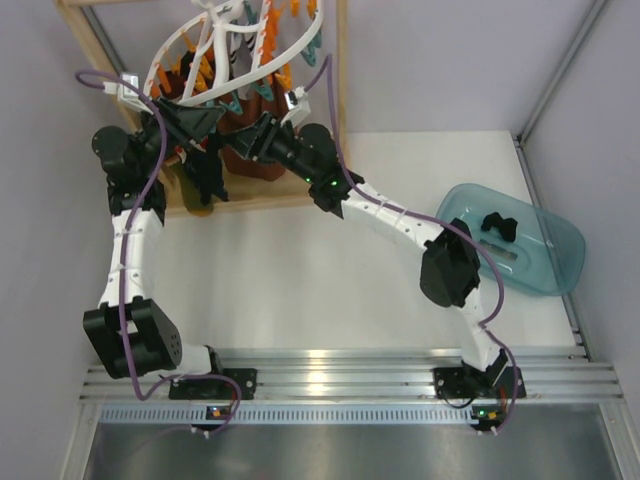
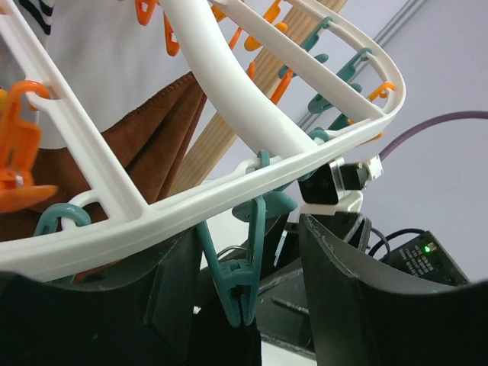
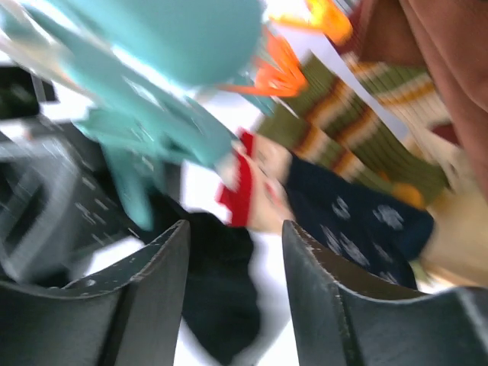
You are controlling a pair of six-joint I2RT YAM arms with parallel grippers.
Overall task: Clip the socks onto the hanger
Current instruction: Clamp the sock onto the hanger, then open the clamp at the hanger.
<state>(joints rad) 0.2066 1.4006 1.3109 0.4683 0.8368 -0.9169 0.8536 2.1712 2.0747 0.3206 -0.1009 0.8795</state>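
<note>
I have both arms reaching to the far left of the tabletop (image 1: 300, 270), up at the hanger (image 2: 229, 80) by the wooden frame (image 1: 341, 80). On the left wrist view, the left hand (image 2: 248, 248) is open. Its 2 dark fingers (image 2: 366, 297) stand on either side of a teal clip (image 2: 245, 278) that dangles from the hanger's white outer ring. There is a gap on each side, so nothing is gripped. Something dark sits right under that clip's tip, but I cannot tell whether it is a sock. A rust-brown cloth (image 2: 156, 137) hangs behind the ring, and orange and teal clips line the far rim.

The right wrist view is badly smeared. The right hand (image 3: 236, 229) is open too, with its fingers apart. Black fabric (image 3: 217, 305), which looks like a sock, shows in the gap between them, and I cannot tell if either finger touches it. A blurred teal clip (image 3: 145, 107) sits above and to the left. To the right hang a navy patterned sock (image 3: 358, 221) with a red cuff and an olive striped sock (image 3: 358, 130).

From above, 1 black sock (image 1: 497, 224) lies in the teal bin (image 1: 560, 255) at the right edge of the tabletop, well apart from both hands.
</note>
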